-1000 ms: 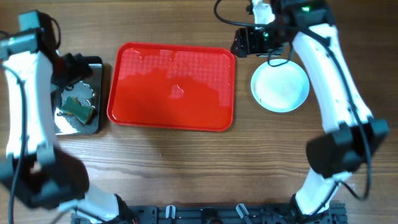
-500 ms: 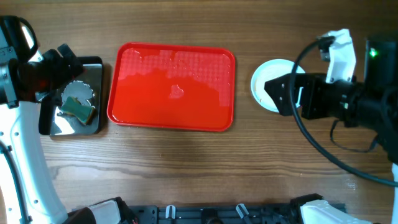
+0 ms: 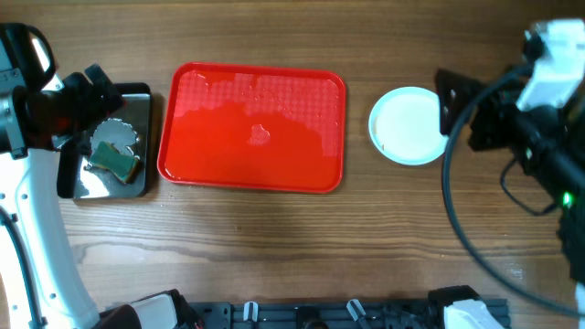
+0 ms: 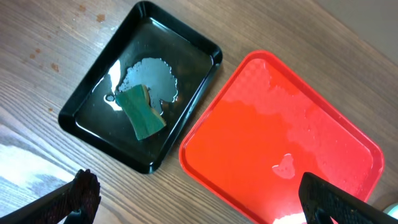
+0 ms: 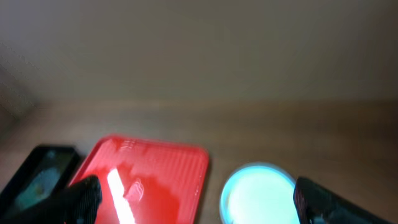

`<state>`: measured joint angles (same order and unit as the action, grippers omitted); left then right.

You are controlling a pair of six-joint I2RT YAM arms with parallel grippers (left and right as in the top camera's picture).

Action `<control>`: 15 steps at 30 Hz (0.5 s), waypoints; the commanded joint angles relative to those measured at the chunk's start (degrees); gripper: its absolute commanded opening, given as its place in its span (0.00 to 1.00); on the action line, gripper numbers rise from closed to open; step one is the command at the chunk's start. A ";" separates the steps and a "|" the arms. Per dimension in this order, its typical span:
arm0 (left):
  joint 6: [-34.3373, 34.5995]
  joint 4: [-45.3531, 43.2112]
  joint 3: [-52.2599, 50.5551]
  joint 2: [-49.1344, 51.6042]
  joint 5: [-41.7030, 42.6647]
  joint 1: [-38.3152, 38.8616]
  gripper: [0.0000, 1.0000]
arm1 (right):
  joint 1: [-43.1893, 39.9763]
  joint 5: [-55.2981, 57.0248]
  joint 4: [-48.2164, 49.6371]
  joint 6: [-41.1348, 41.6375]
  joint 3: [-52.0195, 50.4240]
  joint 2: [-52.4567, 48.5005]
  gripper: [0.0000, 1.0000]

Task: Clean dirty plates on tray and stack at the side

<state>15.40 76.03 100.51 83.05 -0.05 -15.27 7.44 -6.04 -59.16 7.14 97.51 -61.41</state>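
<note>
The red tray lies at table centre with no plates on it, only wet patches; it also shows in the left wrist view and the right wrist view. A stack of white plates with aqua rim sits to the tray's right and shows in the right wrist view. My right gripper is open and empty, raised high, right of the plates. My left gripper is open and empty, high above the table near the black tray.
A black tray with water and a green sponge sits left of the red tray; it also shows in the left wrist view. Bare wooden table lies in front of the trays.
My right arm has pulled away from the plates, rising and swinging to the right edge. My left arm lifted off the black tray earlier and now holds still.
</note>
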 commanded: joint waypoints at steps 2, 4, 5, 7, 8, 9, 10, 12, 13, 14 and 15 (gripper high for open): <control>0.48 -0.15 0.00 0.22 0.68 0.13 1.00 | -4.70 -3.04 13.68 -6.10 -23.58 13.99 1.00; 0.48 -0.15 0.00 0.22 0.68 0.13 1.00 | -6.38 -3.06 20.94 -6.05 -34.93 20.92 0.99; 0.48 -0.15 0.00 0.22 0.68 0.13 1.00 | -7.19 -3.39 25.27 -5.88 -40.98 24.61 0.99; 0.48 -0.15 0.00 0.22 0.68 0.13 1.00 | -8.61 -5.55 34.16 -5.62 -52.13 31.39 0.99; 0.48 -0.15 0.00 0.22 0.68 0.13 1.00 | -9.14 -6.75 39.45 -5.55 -58.27 35.21 1.00; 0.48 -0.15 0.00 0.22 0.68 0.13 1.00 | -9.31 -7.26 44.46 -5.40 -64.06 38.82 1.00; 0.48 -0.15 0.00 0.22 0.68 0.13 1.00 | -9.29 -7.65 49.37 -5.35 -70.18 42.73 0.99; 0.48 -0.15 0.00 0.22 0.68 0.13 1.00 | -9.29 -7.56 56.06 -3.98 -78.58 48.15 1.00; 0.48 -0.15 0.00 0.22 0.68 0.13 1.00 | -9.29 -7.56 59.19 -4.00 -82.49 50.66 1.00; 0.48 -0.15 0.00 0.22 0.68 0.13 1.00 | -9.29 -7.56 62.47 -3.98 -86.60 53.35 1.00; 0.48 -0.15 0.00 0.22 0.68 0.13 1.00 | -9.29 -7.58 64.48 -3.96 -89.00 54.93 1.00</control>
<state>15.38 76.01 100.49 83.05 -0.03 -15.27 -1.63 -12.12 1.13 2.50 15.38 -11.79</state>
